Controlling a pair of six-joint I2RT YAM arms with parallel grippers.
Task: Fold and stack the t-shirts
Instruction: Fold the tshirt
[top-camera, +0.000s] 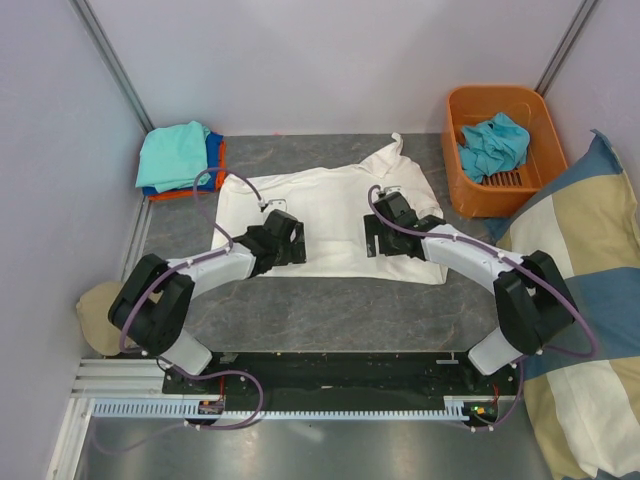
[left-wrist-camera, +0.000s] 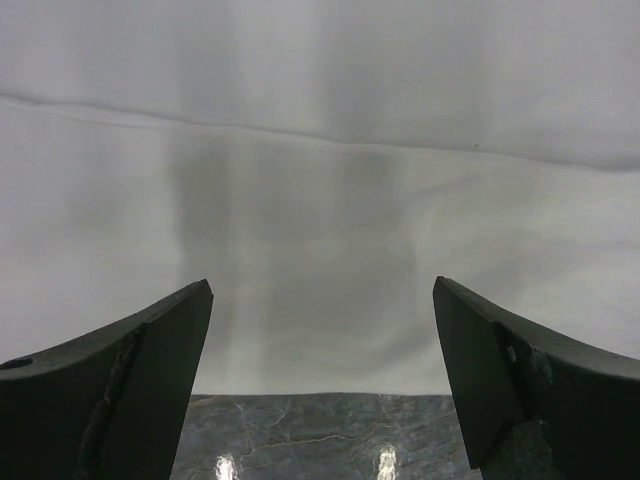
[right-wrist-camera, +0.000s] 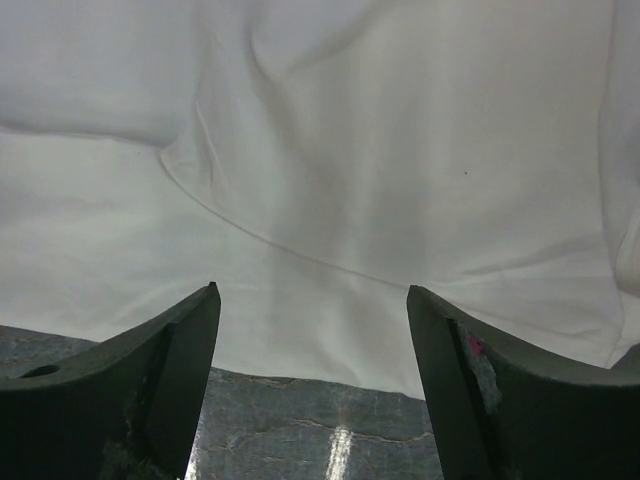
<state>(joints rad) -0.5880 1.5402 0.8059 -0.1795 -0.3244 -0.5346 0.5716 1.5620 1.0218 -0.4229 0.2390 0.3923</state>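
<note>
A large white t-shirt (top-camera: 330, 205) lies spread flat on the grey table (top-camera: 330, 310). My left gripper (top-camera: 283, 245) hovers over its near hem on the left, and my right gripper (top-camera: 385, 238) does the same on the right. In the left wrist view the left gripper (left-wrist-camera: 322, 300) is open with only white t-shirt (left-wrist-camera: 320, 200) and bare table (left-wrist-camera: 320, 440) between its fingers. The right gripper (right-wrist-camera: 312, 300) is open too, above the hem of the white t-shirt (right-wrist-camera: 350, 150). A folded stack with a teal t-shirt (top-camera: 175, 152) on top sits at the back left.
An orange basket (top-camera: 535, 115) at the back right holds a crumpled teal-blue t-shirt (top-camera: 493, 145). A blue-and-cream checked cushion (top-camera: 575, 310) leans along the right side. A tan cap (top-camera: 98, 312) lies by the left arm's base. White walls close in the back and sides.
</note>
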